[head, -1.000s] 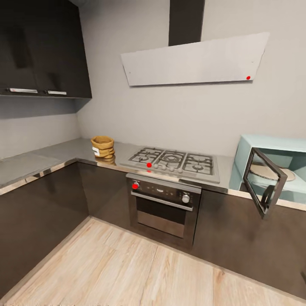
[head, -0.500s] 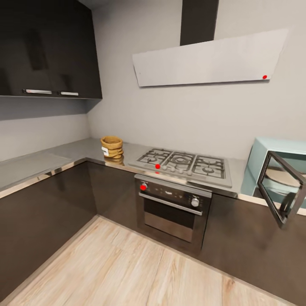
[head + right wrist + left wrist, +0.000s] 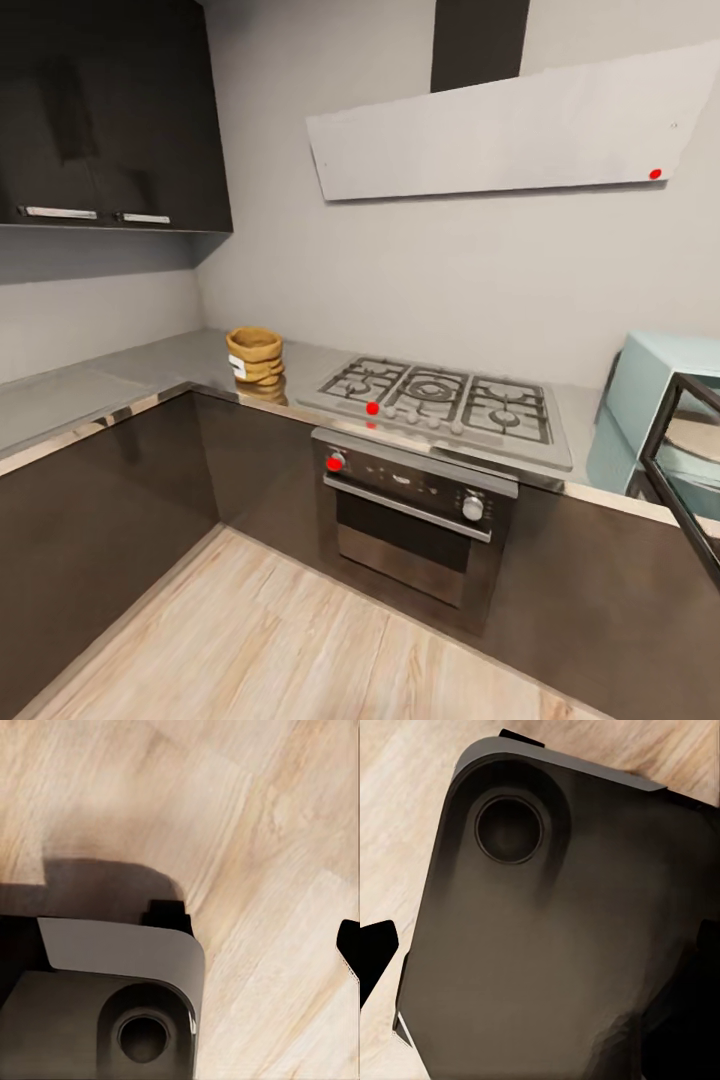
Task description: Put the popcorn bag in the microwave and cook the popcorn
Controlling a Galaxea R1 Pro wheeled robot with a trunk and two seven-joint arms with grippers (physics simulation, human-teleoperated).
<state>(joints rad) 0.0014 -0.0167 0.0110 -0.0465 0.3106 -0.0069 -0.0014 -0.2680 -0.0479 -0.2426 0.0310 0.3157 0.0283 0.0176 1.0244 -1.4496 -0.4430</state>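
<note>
The popcorn bag [image 3: 255,355], a small tan crumpled sack with a white label, stands upright on the grey steel countertop [image 3: 120,375] just left of the gas hob [image 3: 440,395]. The pale mint microwave [image 3: 650,390] is at the right edge of the head view with its dark glass door [image 3: 690,480] swung open. The left gripper [image 3: 540,952] hangs open over the robot's dark base, a black fingertip [image 3: 375,960] at the frame's edge. The right gripper [image 3: 180,945] is open above the wooden floor, with one fingertip [image 3: 351,945] visible. Both are far from the bag.
A dark oven [image 3: 415,500] with a steel handle sits under the hob, and a white flat hood [image 3: 500,130] hangs above it. Dark upper cabinets [image 3: 100,110] are on the left. Brown base cabinets [image 3: 90,520] form an L around the wooden floor [image 3: 280,640].
The whole head view has shifted: the microwave has slid toward the right edge and the hob looks closer. The bag and the microwave door have not moved.
</note>
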